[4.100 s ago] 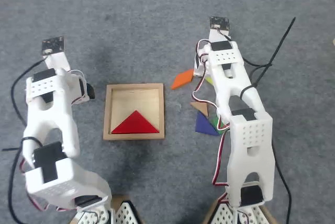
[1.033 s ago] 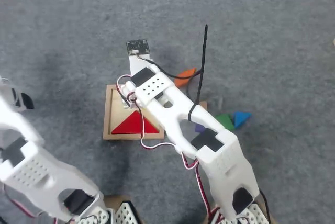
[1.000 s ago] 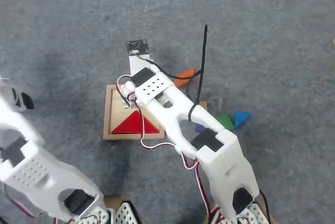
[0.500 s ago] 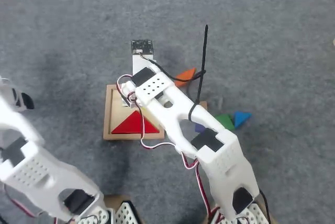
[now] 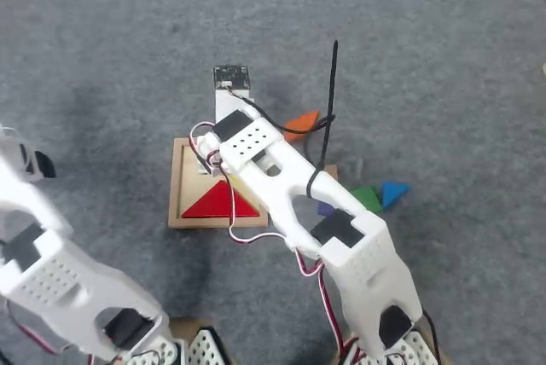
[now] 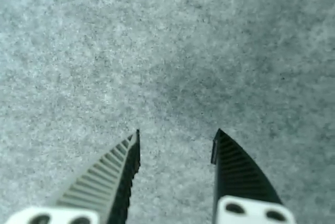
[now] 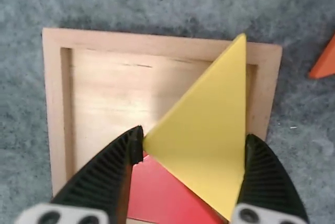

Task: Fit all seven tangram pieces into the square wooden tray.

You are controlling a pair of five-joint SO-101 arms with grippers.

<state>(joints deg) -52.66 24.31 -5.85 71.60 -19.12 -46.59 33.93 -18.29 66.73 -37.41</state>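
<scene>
– Jaws on the right gripper (image 7: pixel 192 136) were spread wide, one against each side of the yellow triangle (image 7: pixel 217 103), pinching it across its broad part; why so wide, do you think?

– Because it was a large piece; gripped across its width, it could be steered without twisting; it hung over the square wooden tray (image 7: pixel 51 109) with its far point overlapping the rim, so I judged it not yet seated.

– And beneath it?

– The red triangle (image 7: pixel 157 187) lay flat in the tray's near half, long edge along the near wall, apex toward the middle; the yellow triangle's near corner covered part of it; my guess was that the yellow one was meant for the side toward the loose pieces, long edge against that wall; it would have needed to come inward off the rim first.

– What could have gone wrong?

– A corner riding on the rim or on the red triangle, leaving it tilted.

– Farther out?

– The orange piece (image 5: pixel 300 124) lay on the grey carpet (image 6: pixel 157 51) just beyond the tray's far corner; the green piece (image 5: pixel 367 197) and blue piece (image 5: pixel 393 192) touched each other, apart from the tray; waiting their turn, I supposed.

– And the other arm?

– The left gripper (image 6: pixel 178 135) was well apart, jaws parted over bare carpet, holding nothing; probably parked there to leave the right arm room.
</scene>
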